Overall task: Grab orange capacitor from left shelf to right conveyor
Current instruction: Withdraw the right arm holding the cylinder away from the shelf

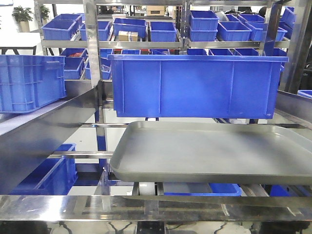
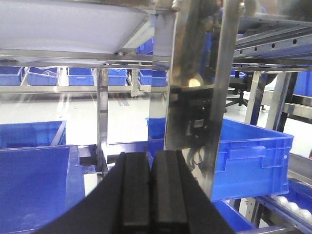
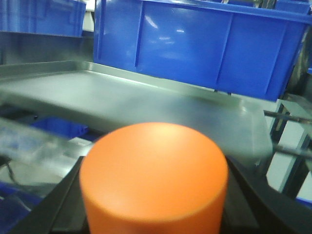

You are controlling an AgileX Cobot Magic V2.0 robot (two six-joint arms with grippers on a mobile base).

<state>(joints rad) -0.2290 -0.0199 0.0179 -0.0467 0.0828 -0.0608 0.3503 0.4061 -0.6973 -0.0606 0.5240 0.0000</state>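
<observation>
The orange capacitor (image 3: 153, 175) fills the bottom of the right wrist view, its rounded flat top toward the camera. My right gripper (image 3: 153, 214) is shut on it, a black finger on each side, in front of the shelf's grey metal tray (image 3: 122, 97). That tray (image 1: 214, 151) shows bare in the front view, on the steel-framed shelf (image 1: 97, 73) with blue bins. My left gripper (image 2: 151, 190) is shut and empty, its black fingers pressed together low beside a steel upright (image 2: 195, 97). Neither gripper shows in the front view. The right conveyor is out of view.
A large blue bin (image 1: 195, 85) stands just behind the tray. A blue crate (image 1: 29, 80) sits at the left on a sloping steel panel (image 1: 44, 136). More blue bins (image 1: 161, 29) fill the upper shelves. A steel rail (image 1: 146, 207) runs along the front.
</observation>
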